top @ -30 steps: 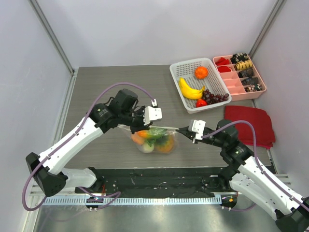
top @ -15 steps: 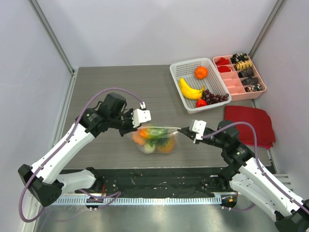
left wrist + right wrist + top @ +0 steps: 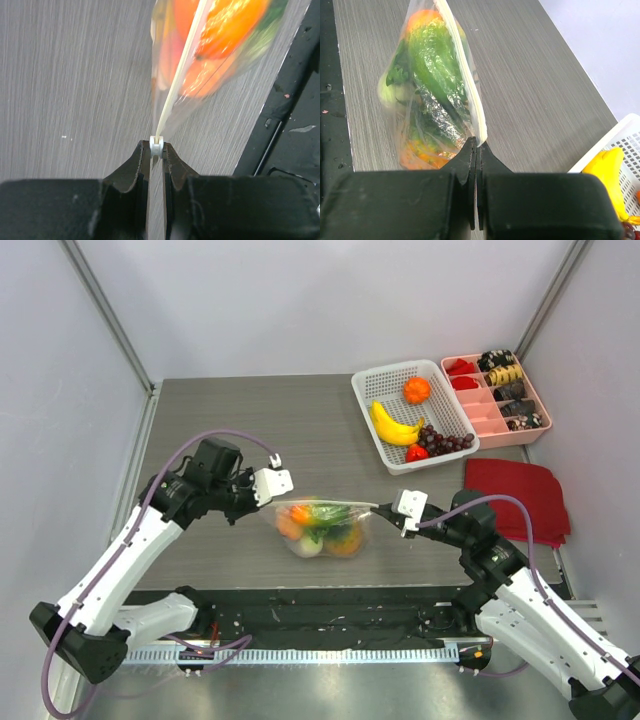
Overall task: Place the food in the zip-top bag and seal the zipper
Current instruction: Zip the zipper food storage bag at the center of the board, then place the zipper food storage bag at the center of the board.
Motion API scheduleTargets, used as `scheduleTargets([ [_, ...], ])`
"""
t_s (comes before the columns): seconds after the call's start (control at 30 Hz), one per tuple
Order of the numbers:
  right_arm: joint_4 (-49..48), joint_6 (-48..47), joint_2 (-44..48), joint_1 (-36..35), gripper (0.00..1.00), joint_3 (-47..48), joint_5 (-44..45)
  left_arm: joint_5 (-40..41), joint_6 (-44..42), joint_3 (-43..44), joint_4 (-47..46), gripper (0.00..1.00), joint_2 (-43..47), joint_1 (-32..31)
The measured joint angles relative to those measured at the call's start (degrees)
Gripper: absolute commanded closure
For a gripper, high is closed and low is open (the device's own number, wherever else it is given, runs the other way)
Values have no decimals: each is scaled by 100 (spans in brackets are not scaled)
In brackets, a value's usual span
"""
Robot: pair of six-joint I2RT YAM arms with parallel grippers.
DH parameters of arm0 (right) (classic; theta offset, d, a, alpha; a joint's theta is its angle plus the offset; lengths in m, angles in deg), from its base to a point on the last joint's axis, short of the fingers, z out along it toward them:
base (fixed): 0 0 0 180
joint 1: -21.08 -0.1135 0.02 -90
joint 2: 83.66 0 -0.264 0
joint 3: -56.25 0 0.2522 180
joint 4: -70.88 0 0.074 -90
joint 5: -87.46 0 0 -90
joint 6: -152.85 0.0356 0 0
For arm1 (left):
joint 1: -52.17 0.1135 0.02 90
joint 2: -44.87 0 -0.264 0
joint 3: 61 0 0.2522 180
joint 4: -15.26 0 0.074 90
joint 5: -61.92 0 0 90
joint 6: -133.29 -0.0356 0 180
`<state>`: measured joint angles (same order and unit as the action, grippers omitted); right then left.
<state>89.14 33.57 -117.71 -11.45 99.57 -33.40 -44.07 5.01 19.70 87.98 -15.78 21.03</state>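
Food [image 3: 432, 65] all inside bag [image 3: 322, 530]. Bag stretched between 2 arms, over near part of table [image 3: 230, 420]; resting or lifted, cannot tell.

Left gripper [image 3: 157, 150]: jaws clenched on left end of zipper [image 3: 178, 84]. Right gripper [image 3: 476, 146]: jaws clenched on mouth edge at opposite end.

Step, likely: finishing seal. To do well:
- hold strip taut, straight, untwisted between 2 pinches
- check mid-strip for gaps before release
- food weight may pull at seal, so set bag down gently

Writing: no brand, label or legible text in any view.

Even, bright light with soft shadows; the food [image 3: 225, 25] just beyond the left hand [image 3: 156, 148] is blurred
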Motion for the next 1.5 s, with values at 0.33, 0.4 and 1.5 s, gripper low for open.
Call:
scheduleTargets([
  [0.33, 81, -101, -11, 48, 99, 0, 48, 485, -83, 39, 391, 43, 66, 166],
  [0.4, 81, -105, -35, 52, 99, 0, 50, 396, 9, 260, 584, 36, -17, 195],
  [1.5, -15, -214, -275, 52, 99, 114, -380, -1178, 308, 2083, 227, 100, -2299, -1287],
])
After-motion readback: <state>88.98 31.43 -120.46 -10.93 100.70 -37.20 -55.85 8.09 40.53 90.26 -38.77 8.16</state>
